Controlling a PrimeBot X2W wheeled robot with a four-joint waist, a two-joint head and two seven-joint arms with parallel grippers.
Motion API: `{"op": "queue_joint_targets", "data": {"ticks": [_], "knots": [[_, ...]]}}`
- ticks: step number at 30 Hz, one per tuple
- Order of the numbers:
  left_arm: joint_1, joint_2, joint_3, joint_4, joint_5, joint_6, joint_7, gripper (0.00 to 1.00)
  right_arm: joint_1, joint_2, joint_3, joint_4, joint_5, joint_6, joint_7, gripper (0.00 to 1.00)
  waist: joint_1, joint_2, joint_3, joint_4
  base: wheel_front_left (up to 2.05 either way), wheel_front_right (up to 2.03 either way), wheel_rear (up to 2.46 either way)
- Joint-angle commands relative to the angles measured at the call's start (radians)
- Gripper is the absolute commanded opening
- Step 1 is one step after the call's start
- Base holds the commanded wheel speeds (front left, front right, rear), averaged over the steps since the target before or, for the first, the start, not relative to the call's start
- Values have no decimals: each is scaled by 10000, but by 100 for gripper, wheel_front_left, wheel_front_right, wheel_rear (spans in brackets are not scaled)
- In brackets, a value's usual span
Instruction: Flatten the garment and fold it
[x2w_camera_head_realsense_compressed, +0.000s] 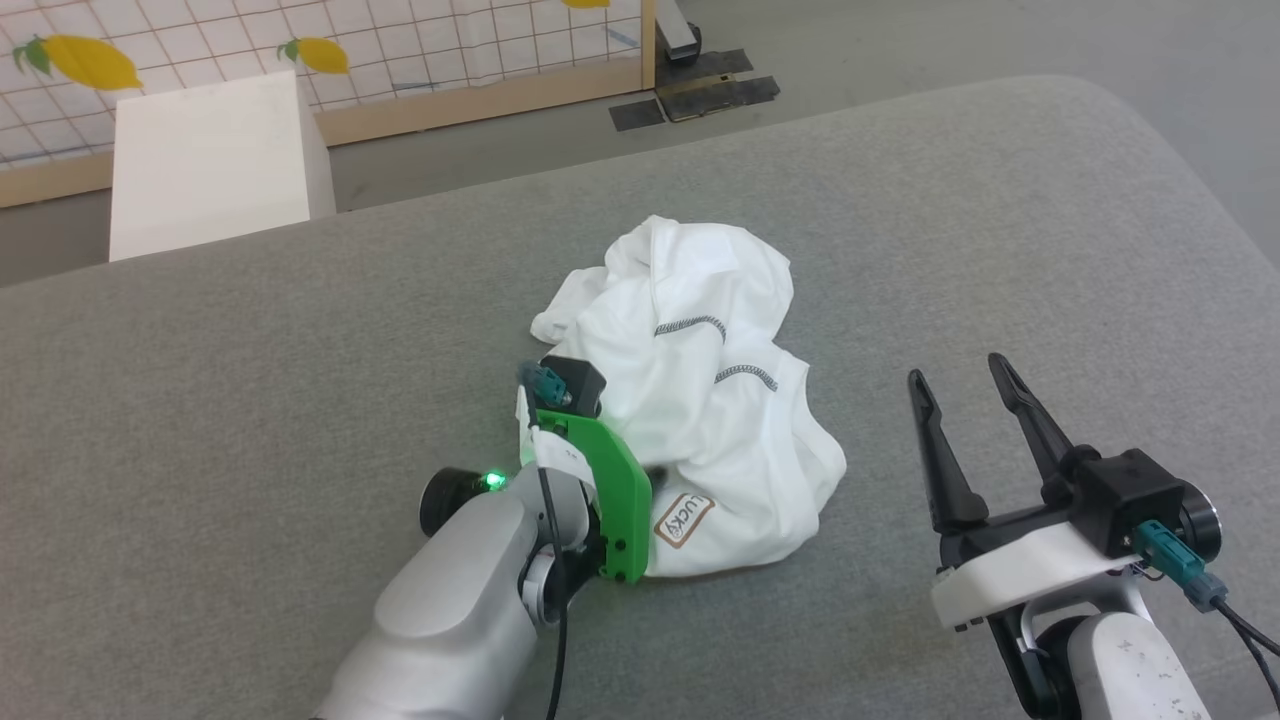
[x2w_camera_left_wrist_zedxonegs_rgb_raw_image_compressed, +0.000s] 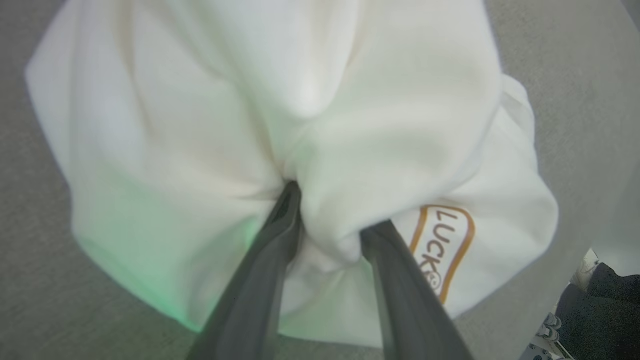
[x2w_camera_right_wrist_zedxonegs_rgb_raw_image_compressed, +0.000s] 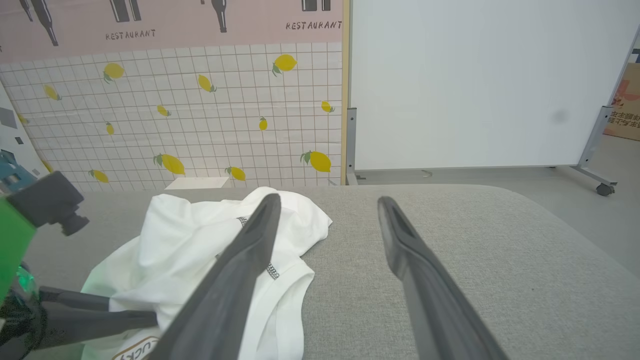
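At the far left, a white box (x2w_camera_head_realsense_compressed: 210, 160) stands beyond the grey padded surface (x2w_camera_head_realsense_compressed: 200, 400), in front of a tiled wall panel printed with lemons (x2w_camera_head_realsense_compressed: 400, 50).

Moving right, the left arm reaches in from the near edge, and its green mount (x2w_camera_head_realsense_compressed: 610, 490) lies against the near left side of the garment (x2w_camera_head_realsense_compressed: 700, 330). In the left wrist view, the left gripper (x2w_camera_left_wrist_zedxonegs_rgb_raw_image_compressed: 334, 210) has both dark fingers (x2w_camera_left_wrist_zedxonegs_rgb_raw_image_compressed: 260, 280) dug into the cloth. They stand partly apart, with a soft, unsqueezed bulge of fabric lying between them.

The garment sits near the middle of the surface as a crumpled white heap, not yet flattened. The heap's long axis runs from the near edge away towards the wall, leaning slightly to the left at its far end. Two short runs of dark stitching (x2w_camera_head_realsense_compressed: 745, 375) cross it roughly side to side, one behind the other. A brown-outlined "LUCKY" patch (x2w_camera_head_realsense_compressed: 684, 520) lies at the near end, just beside the green mount and tilted. The cloth is too bunched to tell which end is the neck, the hem or a sleeve.

Further right, apart from the heap, the right gripper (x2w_camera_head_realsense_compressed: 957, 370) hovers over bare surface with its fingers spread wide and nothing between them. They point away from the robot. In the right wrist view, the right gripper (x2w_camera_right_wrist_zedxonegs_rgb_raw_image_compressed: 328, 200) faces a whiteboard (x2w_camera_right_wrist_zedxonegs_rgb_raw_image_compressed: 475, 85), with the garment to its left.
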Motion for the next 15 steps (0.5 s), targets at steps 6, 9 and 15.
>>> {"op": "queue_joint_targets", "data": {"ticks": [6, 9, 15], "knots": [[332, 483, 740, -1568, 234, 99, -2698, 100, 204, 1, -184, -133, -108, -17, 69, 100, 1, 0, -122, 418, 0, 0, 0], [555, 870, 1141, -2376, 537, 285, -4195, 100, 240, 1, -291, -214, -143, -17, 114, 100, 1, 0, -151, 638, 0, 0, 0], [1384, 1615, 2049, -3374, 782, 605, -6198, 100, 303, 1, -448, -329, -180, -17, 198, 100, 1, 0, -230, 973, 0, 0, 0]]}}
